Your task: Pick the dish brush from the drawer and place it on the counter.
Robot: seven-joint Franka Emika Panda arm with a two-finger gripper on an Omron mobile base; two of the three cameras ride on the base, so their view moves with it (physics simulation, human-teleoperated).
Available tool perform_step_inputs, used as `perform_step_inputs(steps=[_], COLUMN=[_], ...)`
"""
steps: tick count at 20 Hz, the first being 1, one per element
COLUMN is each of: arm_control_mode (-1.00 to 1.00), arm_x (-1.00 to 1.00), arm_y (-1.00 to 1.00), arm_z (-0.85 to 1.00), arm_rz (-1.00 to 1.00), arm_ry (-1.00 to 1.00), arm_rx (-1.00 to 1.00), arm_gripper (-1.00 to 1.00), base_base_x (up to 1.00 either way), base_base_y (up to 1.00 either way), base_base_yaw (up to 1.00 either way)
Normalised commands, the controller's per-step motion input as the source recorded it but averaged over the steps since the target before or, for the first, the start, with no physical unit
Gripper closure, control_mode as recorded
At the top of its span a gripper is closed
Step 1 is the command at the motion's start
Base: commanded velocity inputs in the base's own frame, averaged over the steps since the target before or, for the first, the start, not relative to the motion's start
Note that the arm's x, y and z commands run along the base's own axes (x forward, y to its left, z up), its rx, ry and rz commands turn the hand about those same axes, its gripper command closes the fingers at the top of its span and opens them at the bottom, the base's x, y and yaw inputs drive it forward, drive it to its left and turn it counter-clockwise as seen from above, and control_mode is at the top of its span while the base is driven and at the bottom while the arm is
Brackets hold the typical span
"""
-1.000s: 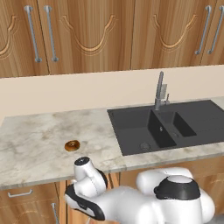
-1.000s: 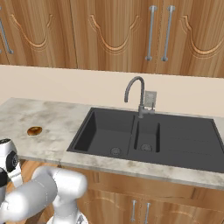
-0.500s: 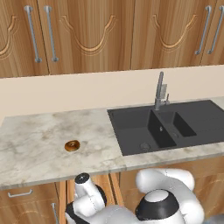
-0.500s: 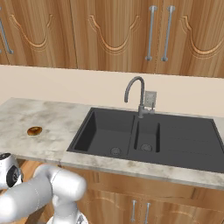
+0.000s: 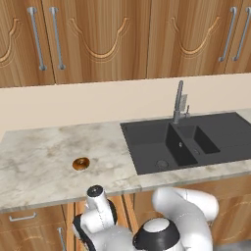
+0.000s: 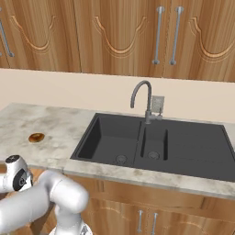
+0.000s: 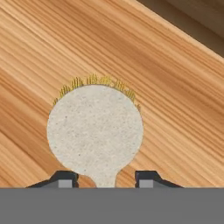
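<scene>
The dish brush [image 7: 95, 131] lies flat on the light plank bottom of the drawer [image 7: 170, 83]. Its round pale head, with yellow bristles along the far rim, is just ahead of my hand. My gripper [image 7: 105, 179] straddles the thin neck of the handle. One dark fingertip [image 7: 64, 178] stands on each side, with a small gap to the handle, so the gripper is open around it. In the base views my arm [image 5: 98, 206] reaches down below the front edge of the counter [image 5: 39, 166].
A small brown ring [image 5: 81, 163] lies on the counter left of the black double sink [image 5: 186, 142] with its faucet [image 5: 179, 100]. Wooden cabinets with bar handles hang above. A darker drawer wall [image 7: 192, 17] runs along the far side of the hand view.
My arm has sunk lower in front of the counter, and its elbow has swung to the left. The ring and sink have not moved.
</scene>
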Motion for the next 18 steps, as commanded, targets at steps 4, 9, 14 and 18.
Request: perform_step_inputs(steps=[4, 9, 14, 18], arm_control_mode=[-1.00, -1.00, -1.00, -1.00], arm_x=[-0.97, -0.81, -0.21, 0.00], arm_y=[-0.98, -0.46, -0.06, 0.13], arm_z=[-0.92, -0.23, 0.76, 1.00], arm_rz=[-0.12, -0.03, -0.02, -0.13], arm_ry=[0.03, 0.06, 0.12, 0.11], arm_rx=[0.02, 0.01, 0.11, 0.15], arm_gripper=[1.00, 1.00, 1.00, 1.00], base_base_x=[0.00, 0.00, 0.00, 0.00], base_base_y=[0.00, 0.00, 0.00, 0.00], base_base_yaw=[0.00, 0.00, 0.00, 0.00])
